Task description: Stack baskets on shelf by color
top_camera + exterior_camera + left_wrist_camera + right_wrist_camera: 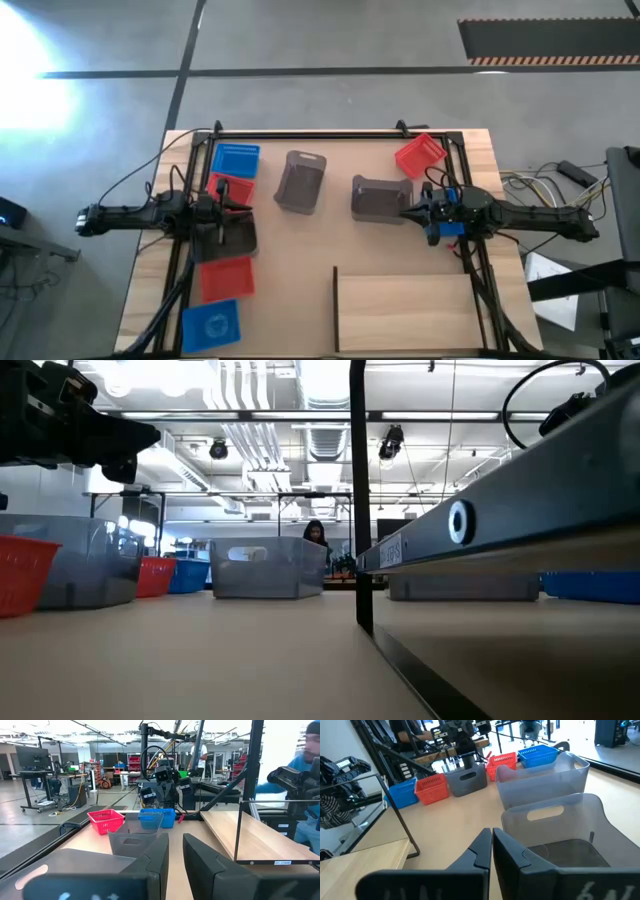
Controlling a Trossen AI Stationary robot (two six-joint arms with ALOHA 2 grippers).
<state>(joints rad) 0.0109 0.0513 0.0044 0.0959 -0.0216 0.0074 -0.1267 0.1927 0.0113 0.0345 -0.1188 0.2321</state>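
Down the table's left side stand a blue basket point(236, 160), a red one point(230, 188), a grey one point(228, 242), a red one point(228, 278) and a blue one point(211, 325). My left gripper point(175, 854) hovers level above that grey basket, open by a narrow gap with nothing in it. Two more grey baskets stand mid-table point(301, 182) point(378, 198). My right gripper point(491, 836) is shut, at the right-hand end of the second grey basket point(560, 840). A red basket point(420, 155) stands at the far right, and a blue one point(156, 817) under my right arm. The shelf point(405, 312) lies near right. My right gripper's shut fingertips point(496, 837) stand level beside the near corner of the grey basket's end wall point(506, 827), coming from the table's right. Whether they touch the wall, I cannot tell. The basket stands upright on the table.
A black metal frame point(330, 133) borders the table, with an upright post point(358, 490) at the shelf's corner. Bare tabletop lies between the left row of baskets and the shelf point(290, 290). People show in the room behind.
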